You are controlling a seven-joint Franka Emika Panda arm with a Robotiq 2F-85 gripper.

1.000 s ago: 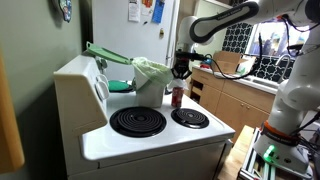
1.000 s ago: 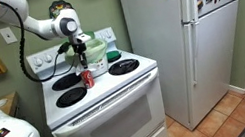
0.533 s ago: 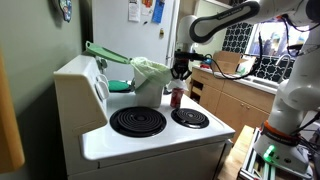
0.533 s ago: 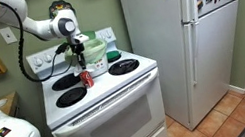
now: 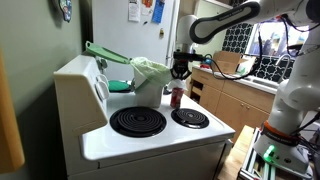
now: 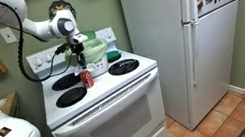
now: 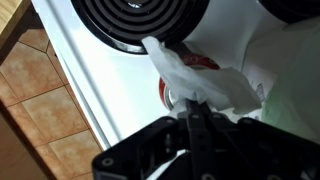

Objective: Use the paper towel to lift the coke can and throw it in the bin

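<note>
The coke can (image 5: 177, 96) stands upright on the white stove top between the burners, also seen in an exterior view (image 6: 88, 79). In the wrist view a crumpled white paper towel (image 7: 205, 78) lies draped over the can (image 7: 165, 93), and only slivers of red show beneath it. My gripper (image 7: 195, 108) points straight down over the can, its jaws shut on the towel's edge. It hangs just above the can in both exterior views (image 5: 180, 72) (image 6: 82, 57). The bin (image 5: 150, 76), with its pale green bag, stands just behind the can at the stove's back (image 6: 95, 51).
Black coil burners (image 5: 138, 121) (image 5: 190, 118) sit at the stove's front. A flat green long-handled object (image 5: 105, 52) rests above the stove's back panel. A white fridge (image 6: 183, 37) stands beside the stove. Wooden cabinets (image 5: 235, 100) lie beyond it.
</note>
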